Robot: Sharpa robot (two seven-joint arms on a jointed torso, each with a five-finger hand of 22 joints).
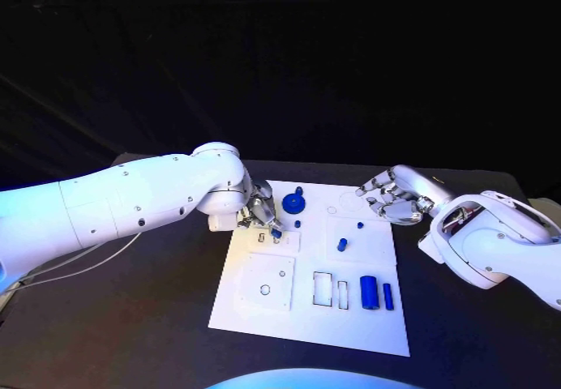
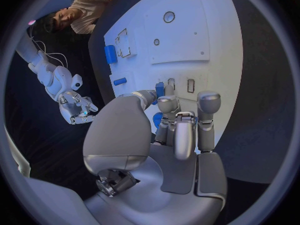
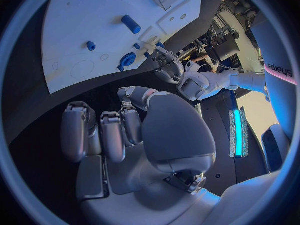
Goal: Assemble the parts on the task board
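on the task board, left hand fingers apparently pinching a small blue part; right hand curled, empty

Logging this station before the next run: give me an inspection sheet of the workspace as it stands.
Surface: black table, bare round the plate.
Job's things: white task board; two blue cylinders lying flat by its near right, a round blue knob at the far edge.
Clutter: nothing seen.
Hands: left hand pinches a small blue part over the board; right hand hovers, holding nothing.
Cables: pale cables under the left arm.
Surroundings: dark backdrop.
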